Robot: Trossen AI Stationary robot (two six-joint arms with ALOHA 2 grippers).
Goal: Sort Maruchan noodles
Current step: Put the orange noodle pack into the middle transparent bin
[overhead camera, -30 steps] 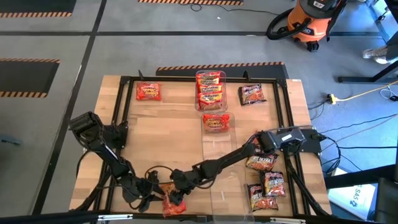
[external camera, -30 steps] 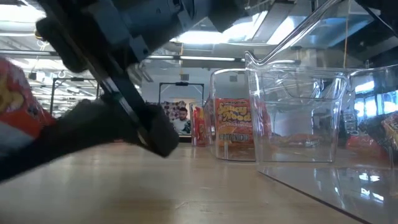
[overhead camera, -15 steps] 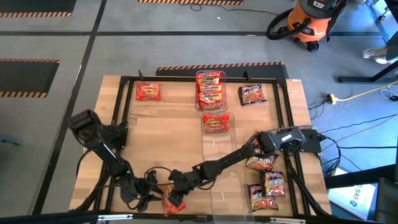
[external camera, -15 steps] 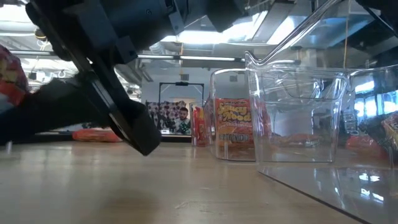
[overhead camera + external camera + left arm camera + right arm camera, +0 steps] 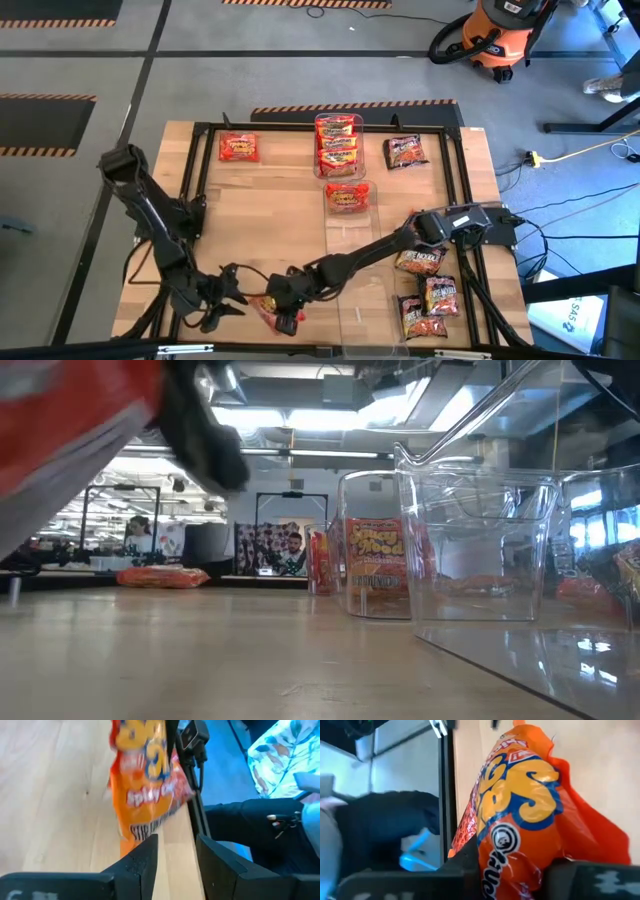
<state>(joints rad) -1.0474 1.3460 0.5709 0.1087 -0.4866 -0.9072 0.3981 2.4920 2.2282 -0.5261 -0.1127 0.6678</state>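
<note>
An orange-red Maruchan noodles packet [image 5: 268, 312] hangs above the table's near edge, with my right gripper [image 5: 287, 303] shut on it. In the right wrist view the packet [image 5: 520, 815] fills the middle of the picture. It shows as a red blur [image 5: 70, 420] at the top left of the low view. My left gripper [image 5: 222, 300] is just left of the packet, open and with nothing between its fingers. In the left wrist view the packet [image 5: 145, 780] lies beyond the left gripper's fingertips [image 5: 177, 865]. My right gripper pinches the packet's end nearest to it [image 5: 512, 870] between its two fingers. It comes from the table's right side, slanting down. The rest of the packet reaches away from the fingers toward the left arm. The packet is lifted clear of the table.
A clear bin [image 5: 338, 178] at the far middle holds several orange-red packets, and a second bin [image 5: 366, 205] next to it holds one. A large clear bin [image 5: 480, 560] stands right of the grippers. Loose packets lie far left [image 5: 238, 148], far right [image 5: 405, 152] and near right [image 5: 428, 295].
My right gripper has risen with the orange-red packet, which lay by the table's near edge and now hangs clear of it. My left arm has risen and drawn back toward the table's left edge, away from the packet.
</note>
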